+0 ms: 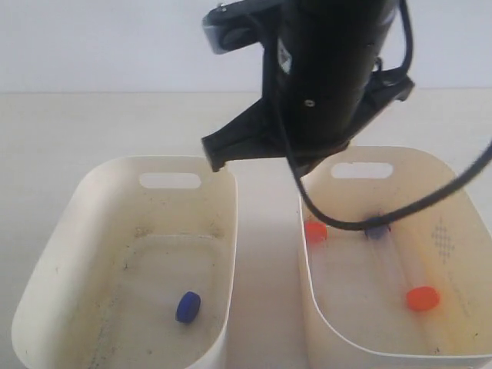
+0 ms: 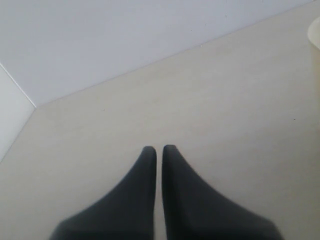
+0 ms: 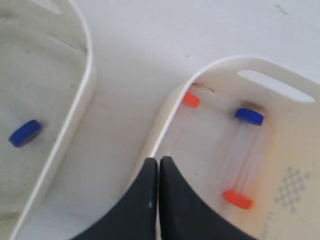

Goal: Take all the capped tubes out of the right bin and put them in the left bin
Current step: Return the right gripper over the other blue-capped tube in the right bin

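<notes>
The left bin holds one capped tube with a dark blue cap. Three more lie in the right bin, which has a dotted diamond mark. They are an orange-capped tube in the back-left corner, a blue-capped one and another orange-capped one. My right gripper is shut and empty, held above the right bin's inner rim beside the gap between the bins. My left gripper is shut over bare table.
The right arm and its cable hang over the back of the right bin. The bins stand side by side on a pale table with a narrow gap between them. A cream rim shows at the edge of the left wrist view.
</notes>
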Robot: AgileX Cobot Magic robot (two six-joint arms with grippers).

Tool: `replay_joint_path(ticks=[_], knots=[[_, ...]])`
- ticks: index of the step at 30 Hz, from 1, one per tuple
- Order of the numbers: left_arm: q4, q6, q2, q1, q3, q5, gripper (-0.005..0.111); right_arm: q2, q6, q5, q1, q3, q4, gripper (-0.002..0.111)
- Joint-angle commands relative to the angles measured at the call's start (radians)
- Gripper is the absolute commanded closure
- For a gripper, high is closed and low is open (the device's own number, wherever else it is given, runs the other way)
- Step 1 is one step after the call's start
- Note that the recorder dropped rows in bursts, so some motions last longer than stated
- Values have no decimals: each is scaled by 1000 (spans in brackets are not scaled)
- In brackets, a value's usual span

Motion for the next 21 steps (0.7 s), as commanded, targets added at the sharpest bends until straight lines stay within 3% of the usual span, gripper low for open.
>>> replay_joint_path(ticks=[1,8,15,21], knots=[[-3,-10,0,-5,-4,-3,102,-104,95,15,-1,118,-57,108],[-3,-10,0,-5,-4,-3,102,-167,283,15,-50,276,-100,108],[-3,-10,0,-5,-4,-3,102,-165,140,-51,-270,285,155,108],[-3,-10,0,-5,-4,-3,102,-165,82,-66,-312,306,201,108]])
